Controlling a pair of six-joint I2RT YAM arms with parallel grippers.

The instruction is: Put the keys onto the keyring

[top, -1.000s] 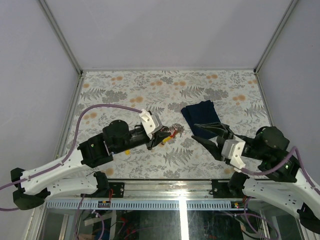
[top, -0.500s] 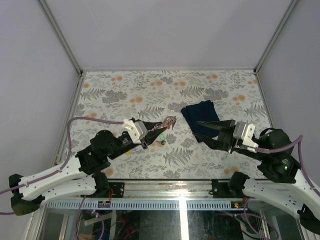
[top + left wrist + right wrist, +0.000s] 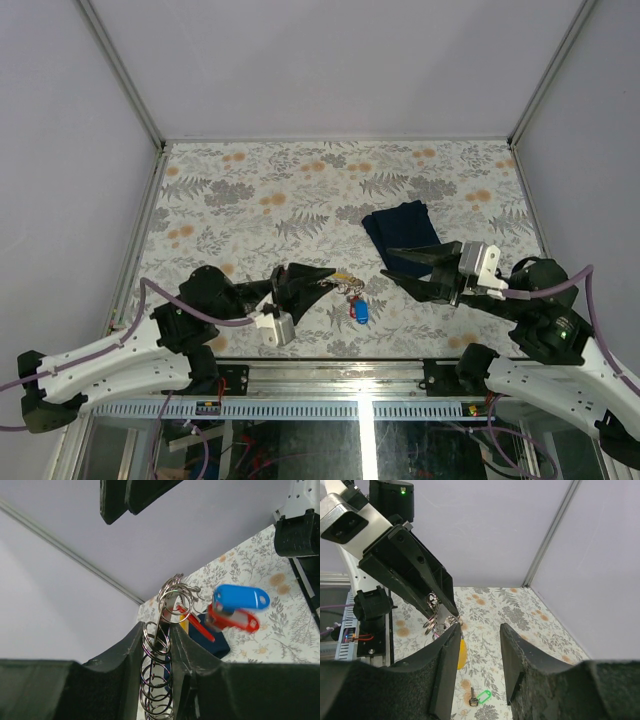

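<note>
My left gripper [image 3: 322, 276] [image 3: 159, 630] is shut on the keyring [image 3: 157, 652], a chain of silvery rings pinched between its fingers. Blue [image 3: 241, 597] and red [image 3: 235, 622] tags dangle from the keyring [image 3: 348, 285], and a yellow tag [image 3: 462, 652] hangs below it in the right wrist view. My right gripper [image 3: 388, 262] [image 3: 480, 627] stands open just right of the keyring, nothing between its fingers. One of the keys [image 3: 479, 697], silver with a green tag, lies on the table beneath the left gripper.
A dark navy folded cloth [image 3: 400, 230] lies on the floral table behind the right gripper. Metal frame posts and grey walls enclose the table [image 3: 250, 180]. The left arm [image 3: 380, 535] fills the left of the right wrist view.
The left gripper has pulled back toward the near edge and turned, so the keyring now hangs out to its right. The right gripper has turned in place.
</note>
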